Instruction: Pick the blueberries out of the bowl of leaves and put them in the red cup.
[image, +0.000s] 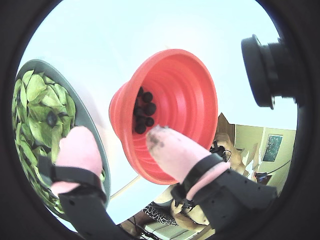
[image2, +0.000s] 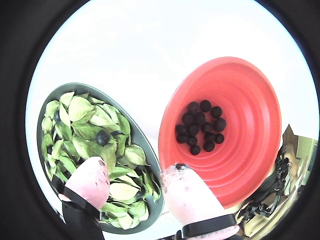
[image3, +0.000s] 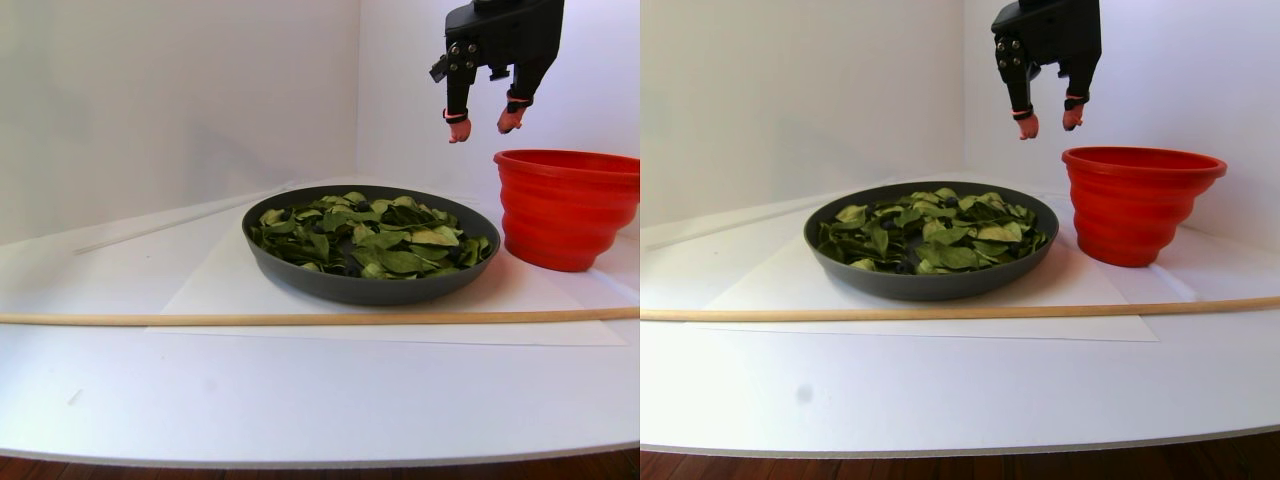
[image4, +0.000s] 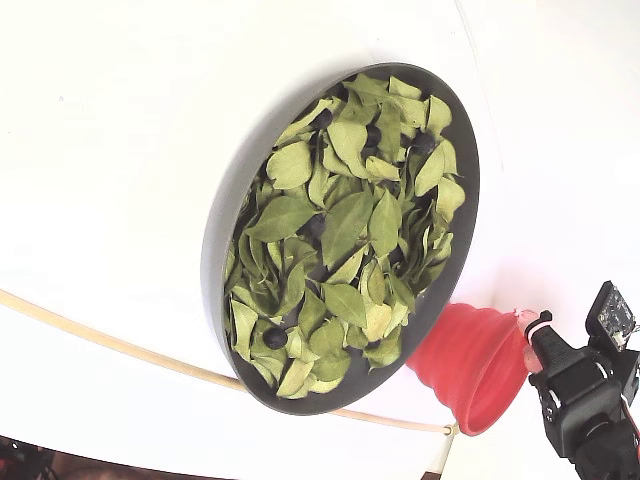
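Wrist views look down past the gripper, whose two pink-tipped fingers stand spread wide apart with nothing between them. One fingertip hangs over the near rim of the red cup, the other over the near edge of the bowl, so the gap between them sits over the white table strip that separates the two containers. A cluster of about a dozen blueberries lies at the bottom of the red cup, ahead of the fingertips and slightly to the right in that wrist view. The bowl, just left of the red cup there, is filled with green and yellow-green leaves, and at least one dark berry rests on top of them, with another dark round shape partly hidden near the bowl's left edge. In the stereo pair view the gripper hangs well above the red cup, over its left rim, fingers pointing down, the black wrist body upright above them. The bowl stands just beside the red cup without clearly touching it. A thin wooden stick lies across the table in front of the bowl.
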